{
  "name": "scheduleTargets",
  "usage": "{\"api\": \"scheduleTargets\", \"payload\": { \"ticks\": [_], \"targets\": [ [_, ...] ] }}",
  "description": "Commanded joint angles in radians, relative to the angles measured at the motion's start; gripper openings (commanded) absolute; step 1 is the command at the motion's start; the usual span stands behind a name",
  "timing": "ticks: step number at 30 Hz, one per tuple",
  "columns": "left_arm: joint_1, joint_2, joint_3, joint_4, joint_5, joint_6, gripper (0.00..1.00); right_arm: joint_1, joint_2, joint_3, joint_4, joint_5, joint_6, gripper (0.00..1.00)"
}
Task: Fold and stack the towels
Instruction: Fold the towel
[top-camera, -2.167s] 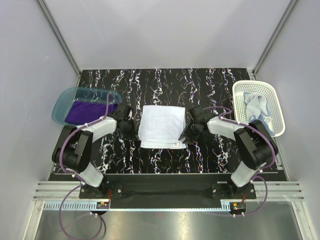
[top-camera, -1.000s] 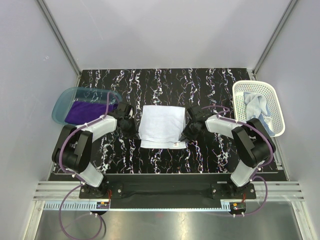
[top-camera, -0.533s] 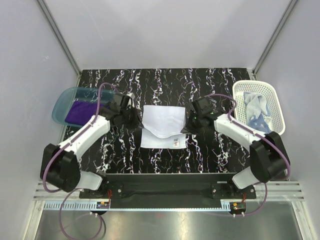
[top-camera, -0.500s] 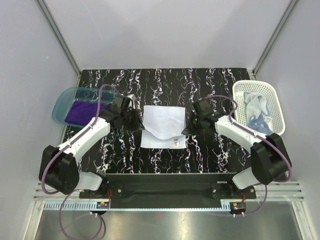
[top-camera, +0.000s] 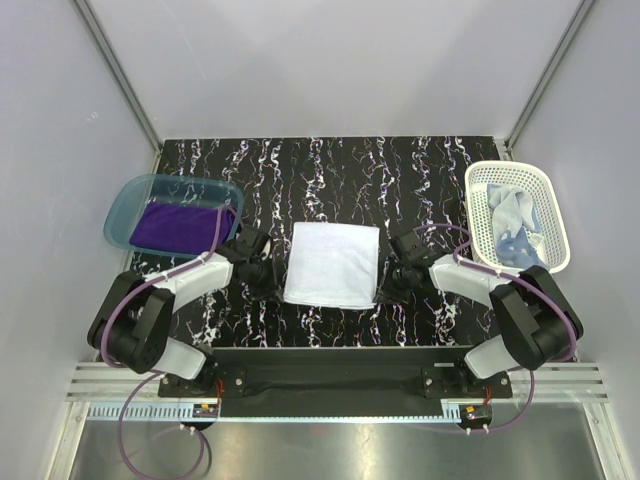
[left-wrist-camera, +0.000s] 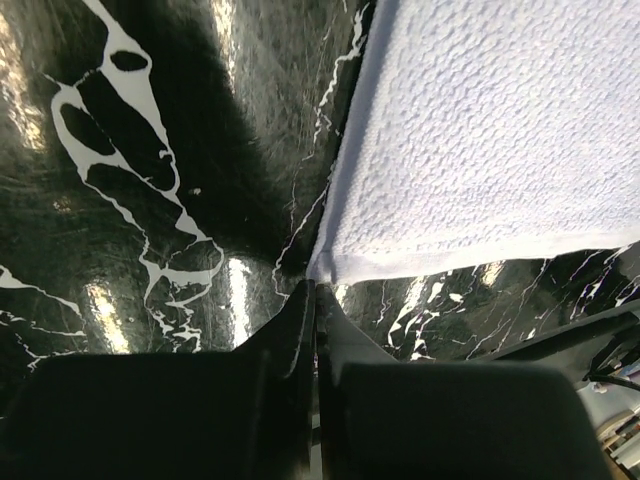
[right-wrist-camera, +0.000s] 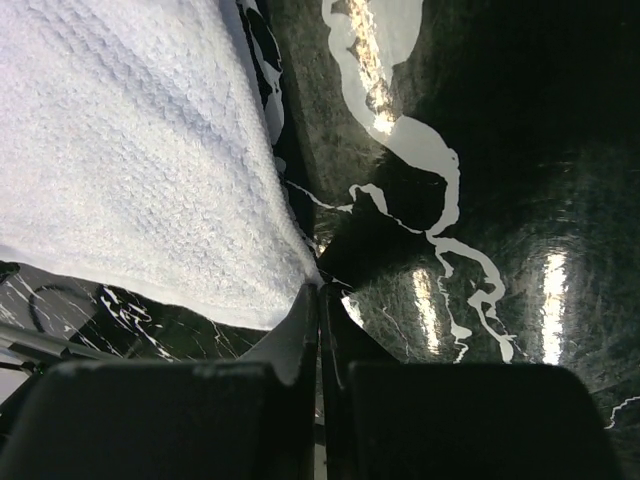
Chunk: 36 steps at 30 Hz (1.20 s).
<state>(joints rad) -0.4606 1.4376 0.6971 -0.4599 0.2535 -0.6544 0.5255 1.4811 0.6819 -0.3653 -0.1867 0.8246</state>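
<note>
Centrally, white towel (top-camera: 332, 263), flat neat rectangle, nubbly weave

Both wrist views crop the white towel (left-wrist-camera: 500, 130).

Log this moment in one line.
left gripper: shut on white towel corner | right gripper: shut on other corner | purple towel: in tray

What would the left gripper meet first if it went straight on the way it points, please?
The white towel: its near corner sits at the shut tips of the left gripper, seemingly pinched.
</note>
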Motion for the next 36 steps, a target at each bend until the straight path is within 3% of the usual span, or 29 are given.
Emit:
{"api": "scheduleTargets", "payload": {
  "ticks": [1, 8, 10, 12, 13, 17, 19, 24, 26, 32, 36],
  "targets": [
    [0.002, -0.013, 0.005, 0.049, -0.014, 0.018, 0.00, 0.008, 0.002, -0.030, 0.039, 0.021, -0.002, 0.00],
    [-0.001, -0.043, 0.015, -0.009, -0.071, 0.029, 0.00, 0.008, -0.074, -0.027, 0.009, -0.010, 0.024, 0.01],
    [0.000, -0.046, 0.036, -0.043, -0.095, 0.036, 0.00, 0.008, -0.082, -0.010, -0.014, -0.013, 0.016, 0.12],
    [-0.001, -0.062, 0.048, -0.069, -0.124, 0.038, 0.01, 0.008, -0.081, -0.004, -0.032, -0.019, 0.010, 0.16],
    [-0.001, -0.081, 0.070, -0.077, -0.138, 0.038, 0.13, 0.008, -0.084, -0.004, -0.037, -0.025, 0.008, 0.24],
    [0.000, -0.128, 0.102, -0.045, -0.103, 0.061, 0.35, 0.008, -0.099, 0.010, -0.076, -0.017, 0.002, 0.34],
    [-0.003, -0.129, 0.107, -0.002, -0.060, 0.070, 0.39, 0.008, -0.100, 0.043, -0.113, 0.003, -0.007, 0.35],
    [-0.004, -0.063, 0.044, 0.197, 0.139, 0.058, 0.35, 0.008, -0.059, 0.081, -0.026, -0.042, -0.039, 0.30],
    [-0.004, -0.028, 0.028, 0.228, 0.159, 0.050, 0.34, 0.010, -0.015, 0.068, 0.021, -0.101, -0.041, 0.29],
    [-0.003, 0.072, 0.016, 0.153, -0.001, 0.042, 0.30, 0.010, 0.068, -0.045, 0.178, -0.155, -0.015, 0.27],
    [-0.003, 0.084, 0.027, 0.063, -0.103, 0.030, 0.27, 0.008, 0.015, -0.084, 0.151, -0.111, -0.025, 0.25]
  ]
}}
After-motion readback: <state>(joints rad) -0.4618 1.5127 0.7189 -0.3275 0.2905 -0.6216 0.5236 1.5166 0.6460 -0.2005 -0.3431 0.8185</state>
